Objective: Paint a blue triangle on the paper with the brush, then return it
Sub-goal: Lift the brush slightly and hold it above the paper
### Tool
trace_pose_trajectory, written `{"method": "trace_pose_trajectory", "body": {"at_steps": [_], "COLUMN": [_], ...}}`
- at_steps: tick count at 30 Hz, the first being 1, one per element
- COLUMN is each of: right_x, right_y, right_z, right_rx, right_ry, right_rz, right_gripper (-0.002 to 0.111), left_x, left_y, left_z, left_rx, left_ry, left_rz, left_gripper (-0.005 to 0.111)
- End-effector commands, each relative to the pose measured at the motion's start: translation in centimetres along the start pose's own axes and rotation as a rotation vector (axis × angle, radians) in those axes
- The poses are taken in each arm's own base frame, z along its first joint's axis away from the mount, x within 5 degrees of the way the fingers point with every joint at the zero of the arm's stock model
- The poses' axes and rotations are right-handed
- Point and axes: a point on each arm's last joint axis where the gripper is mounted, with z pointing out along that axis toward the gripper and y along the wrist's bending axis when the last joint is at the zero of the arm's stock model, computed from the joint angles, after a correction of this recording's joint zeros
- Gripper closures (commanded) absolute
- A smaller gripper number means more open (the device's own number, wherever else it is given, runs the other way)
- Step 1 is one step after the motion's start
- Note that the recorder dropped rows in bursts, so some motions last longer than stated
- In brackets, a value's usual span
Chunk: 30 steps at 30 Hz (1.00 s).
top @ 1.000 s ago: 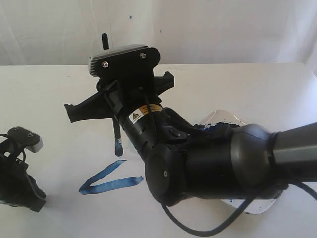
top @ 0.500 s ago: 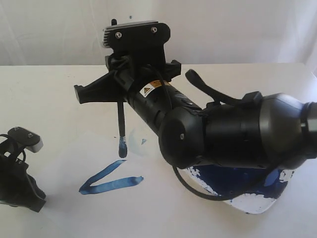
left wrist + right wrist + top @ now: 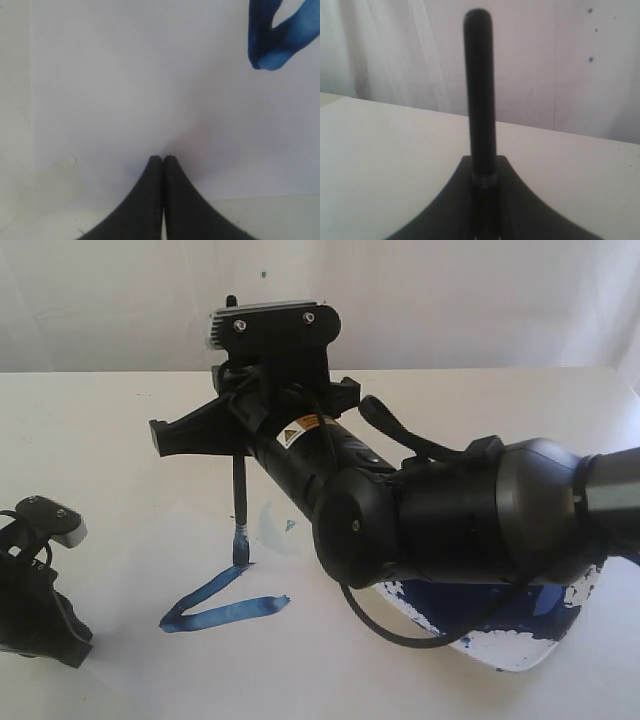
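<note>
My right gripper [image 3: 238,438] is shut on the black-handled brush [image 3: 240,495] and holds it upright. The blue-stained tip touches the paper [image 3: 140,540] at the upper end of a blue stroke. Of the blue triangle [image 3: 215,605], two thick strokes show; they meet in a corner at the left and spread apart to the right. In the right wrist view the brush handle [image 3: 479,90] rises from between the jaws of the right gripper [image 3: 483,162]. At the left edge my left gripper [image 3: 40,585] rests low, and in its wrist view the left gripper [image 3: 163,158] is shut and empty over the paper [image 3: 150,75], near the stroke corner [image 3: 272,42].
A white palette [image 3: 510,650] smeared with dark blue paint lies at the lower right, partly under my right arm [image 3: 450,520]. A faint pale-blue smudge [image 3: 270,525] marks the paper beside the brush tip. A white curtain closes off the back.
The right arm swung back, uncovering the palette. The brush then came down and slightly left, and its tip now meets the upper stroke's end. The left gripper has not moved.
</note>
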Motion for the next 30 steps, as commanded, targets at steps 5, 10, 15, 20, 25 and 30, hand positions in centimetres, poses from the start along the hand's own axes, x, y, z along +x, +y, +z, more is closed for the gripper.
{"method": "trace_pose_trajectory", "body": {"at_steps": [5,10,15,20,25,30], "right_x": [-0.49,-0.47,-0.44,-0.37,-0.35,-0.33], "right_y": [-0.16,-0.15,-0.16,-0.13,-0.12,-0.11], "right_z": [0.08,0.08,0.08,0.08,0.08,0.08], "right_rx": [0.009,0.008,0.009,0.005,0.005,0.004], "right_ry": [-0.037,-0.034,-0.031,-0.023,-0.021,-0.019], "right_rz": [0.001,0.001,0.003,0.002,-0.006,-0.006], "right_gripper": [0.108,0.108,0.108,0.108,0.108,0.108], "left_x": [0.26,0.26,0.26,0.26,0.26,0.26], "left_y": [-0.34,-0.34,-0.34,-0.34,-0.34,-0.34], "left_z": [0.09,0.09,0.09,0.09,0.09,0.09], "left_rx": [0.029,0.029,0.029,0.029,0.029,0.029], "left_ry": [0.015,0.015,0.015,0.015,0.015,0.015], "left_rz": [-0.010,-0.010,-0.010,-0.010,-0.010,-0.010], "left_gripper": [0.107,0.107,0.107,0.107,0.107,0.107]}}
